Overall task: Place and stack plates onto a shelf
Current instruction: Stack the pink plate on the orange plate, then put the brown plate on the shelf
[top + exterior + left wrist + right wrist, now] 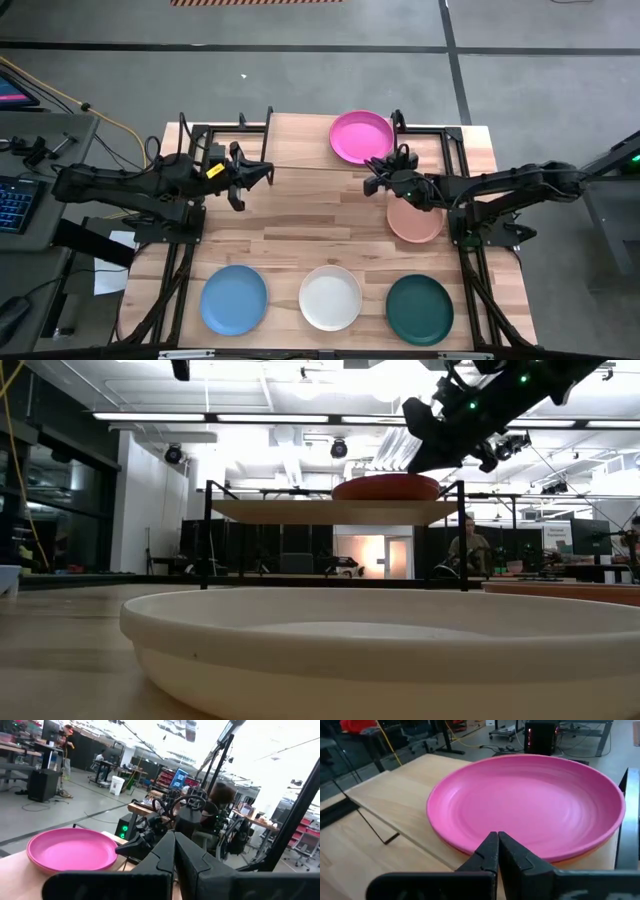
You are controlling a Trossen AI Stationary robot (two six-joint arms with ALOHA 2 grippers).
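Shelf: the small wooden shelf (pixel 330 150) stands at the far side of the counter (pixel 300 235), between the two arms.
Pink plate: the bright pink plate (pixel 361 136) lies on the right part of the shelf. In the right wrist view an orange-red rim (pixel 580 860) peeks out under it, so it sits on top of a red plate.
Light pink plate: the salmon plate (pixel 415 222) lies on the counter on the right side, partly under the right arm.
Front row: the blue plate (pixel 233 299), the white plate (pixel 330 297) and the dark green plate (pixel 419 309) lie side by side along the near edge of the counter, each a little apart from the next.
Right claw: the right claw (pixel 372 184) is up in the air just beside the near edge of the pink plate. Its two fingers are pressed together and hold nothing.
Left claw: the left claw (pixel 268 172) hangs over the left part of the shelf, well apart from the plates. Its fingers are pressed together too, with nothing in them.
Room: a person (pixel 466 546) sits far behind the counter.
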